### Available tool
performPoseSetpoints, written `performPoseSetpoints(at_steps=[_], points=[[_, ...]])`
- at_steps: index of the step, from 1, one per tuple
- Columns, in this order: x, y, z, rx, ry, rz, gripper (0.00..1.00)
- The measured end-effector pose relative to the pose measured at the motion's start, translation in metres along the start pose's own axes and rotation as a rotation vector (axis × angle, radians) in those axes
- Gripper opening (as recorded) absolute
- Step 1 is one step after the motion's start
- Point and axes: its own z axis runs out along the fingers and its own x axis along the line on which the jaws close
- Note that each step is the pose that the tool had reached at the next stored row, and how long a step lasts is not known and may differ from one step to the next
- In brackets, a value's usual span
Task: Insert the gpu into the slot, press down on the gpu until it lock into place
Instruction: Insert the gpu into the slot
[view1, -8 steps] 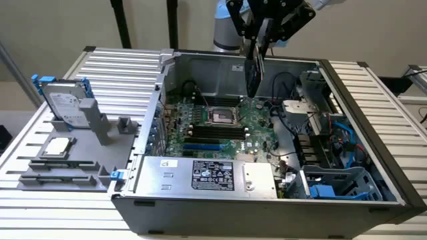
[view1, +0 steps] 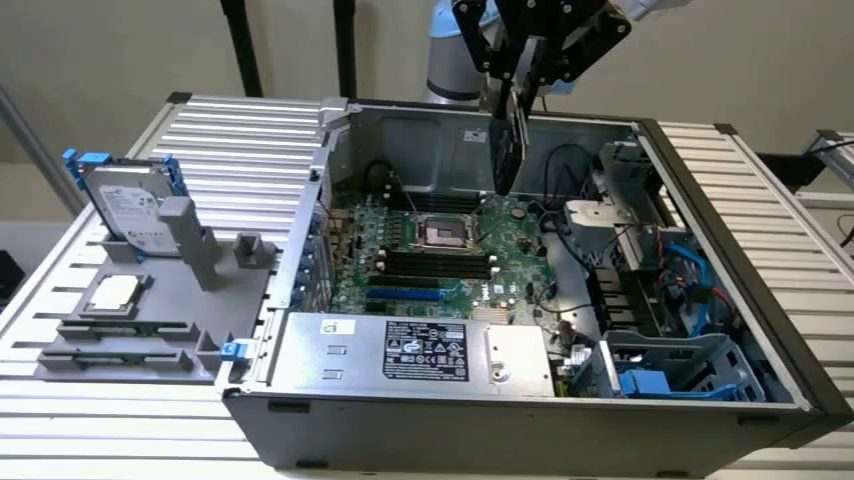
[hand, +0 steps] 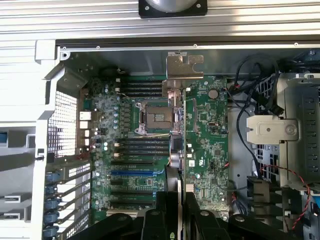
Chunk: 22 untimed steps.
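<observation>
Gripper (view1: 531, 65): is gripping the gpu (view1: 509, 140), jaws closed on the card's upper edge, and is hanging above the open computer case (view1: 534, 420).
Gpu: is hanging upright directly beneath the gripper, with its metal bracket (hand: 184, 67) at one short side end.
Slot (view1: 404, 296): is lying on the motherboard (view1: 514, 265) below the gripper, off to one side of the card and apart from it.

gpu (view1: 510, 140) upright (unseated), apart from slot (view1: 404, 296)

Robotics lab bench for computer assembly.
An opened computer case (view1: 400, 440) sits on a ribbed aluminium table (view1: 240, 130) beside a grey parts fixture (view1: 174, 290), robot arm (view1: 451, 70) behind.
</observation>
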Motion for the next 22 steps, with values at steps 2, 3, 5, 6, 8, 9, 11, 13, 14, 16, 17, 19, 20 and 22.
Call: performPoseSetpoints(at_steps=[2, 3, 5, 6, 8, 9, 11, 13, 14, 16, 17, 19, 20, 22], points=[[0.0, 0.0, 0.0, 0.0, 0.0, 0.0, 0.26], [0.0, 0.0, 0.0, 0.0, 0.0, 0.0, 0.26], [0.0, 0.0, 0.0, 0.0, 0.0, 0.0, 0.26], [0.0, 0.0, 0.0, 0.0, 0.0, 0.0, 0.26], [0.0, 0.0, 0.0, 0.0, 0.0, 0.0, 0.26], [0.0, 0.0, 0.0, 0.0, 0.0, 0.0, 0.26], [0.0, 0.0, 0.0, 0.0, 0.0, 0.0, 0.26], [-0.0004, 0.0, 0.0, 0.0, 0.0002, -0.001, 0.26], [-0.0006, 0.0, 0.0, 0.0004, 0.001, -0.01, 0.26], [-0.0006, -0.0001, 0.0, 0.0017, 0.0034, -0.044, 0.26], [-0.0007, -0.0001, 0.0, 0.0025, 0.0049, -0.062, 0.26], [-0.0007, 0.0, 0.0, 0.004, 0.0075, -0.098, 0.26], [-0.0007, 0.0, 0.0, 0.0047, 0.0086, -0.116, 0.26], [-0.0007, 0.0, 0.0, 0.006, 0.0111, -0.152, 0.26]])
